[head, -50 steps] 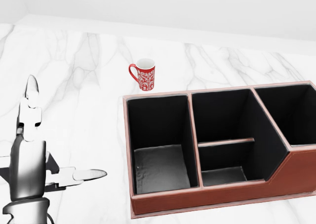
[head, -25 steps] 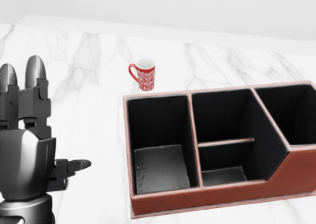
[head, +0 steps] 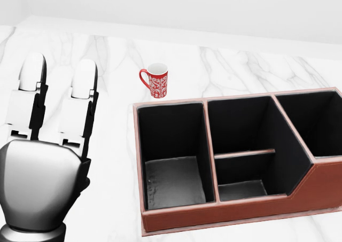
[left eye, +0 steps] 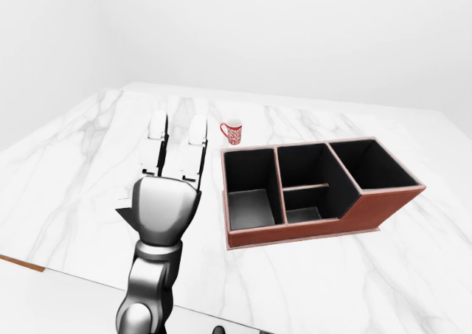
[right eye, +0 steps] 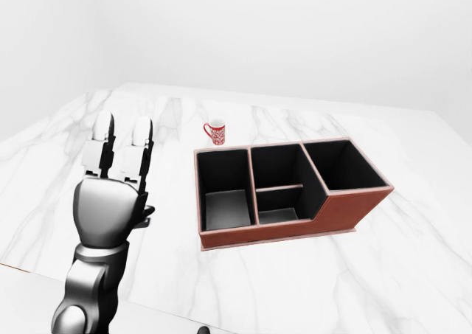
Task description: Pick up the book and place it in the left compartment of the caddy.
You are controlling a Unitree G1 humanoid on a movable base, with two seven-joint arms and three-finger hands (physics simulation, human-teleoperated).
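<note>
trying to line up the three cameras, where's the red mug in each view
Left-eye view: red mug, upper centre, just above the caddy's left compartment.
Head view, upper centre-left, above the same corner.
Right-eye view, left of centre.
Shared landmark: the caddy's top-left corner, just below the mug.
</note>
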